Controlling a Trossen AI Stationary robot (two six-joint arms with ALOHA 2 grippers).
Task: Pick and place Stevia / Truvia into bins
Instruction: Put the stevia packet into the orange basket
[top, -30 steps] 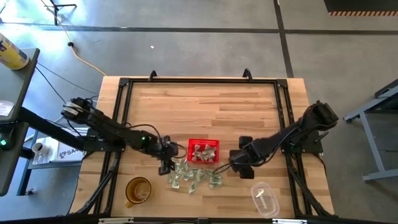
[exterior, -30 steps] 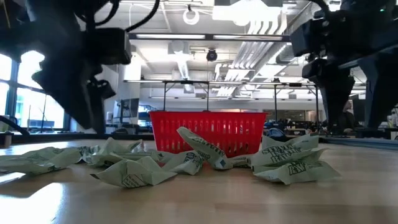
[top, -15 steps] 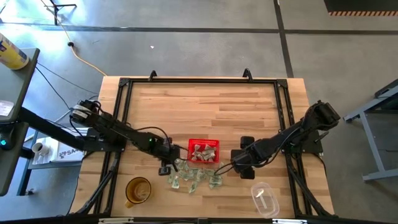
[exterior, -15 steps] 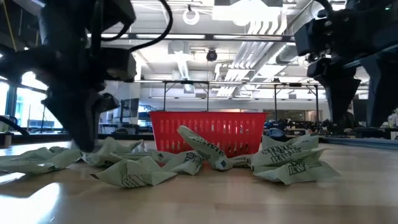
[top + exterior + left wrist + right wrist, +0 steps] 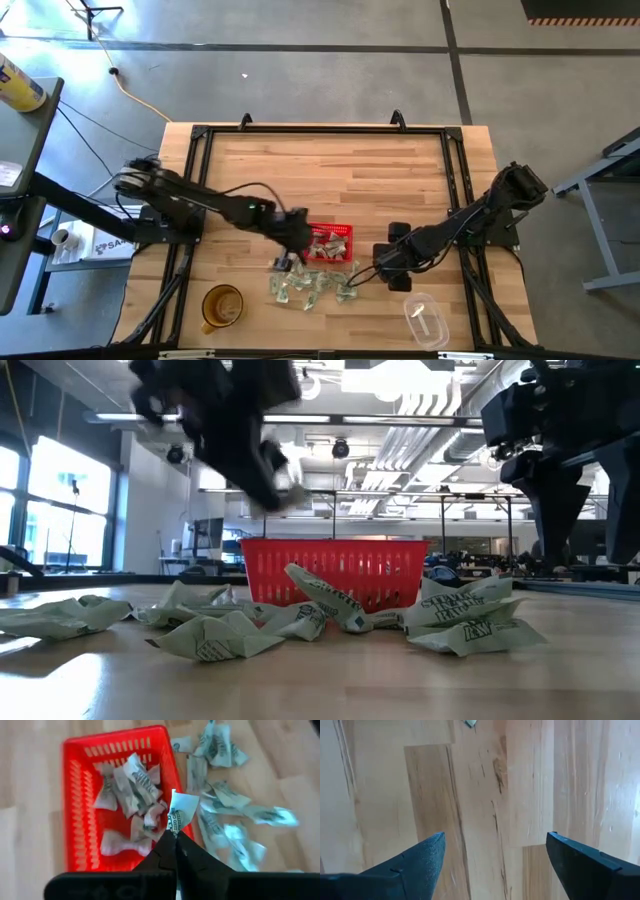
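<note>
One packet [image 5: 181, 810] is pinched by its corner in the left pincer [image 5: 175, 836] over the red basket's [image 5: 75, 810] near edge, so an early release could drop it back onto the tabletop [image 5: 330, 170], while the right pincer [image 5: 492, 852] hangs open beside the pile [image 5: 310, 285].

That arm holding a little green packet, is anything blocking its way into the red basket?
Nothing visible blocks it. The left gripper pinches one packet above the near edge of the red basket, which is open-topped and only partly filled with packets. The right gripper is open over bare table, off to the side.
</note>
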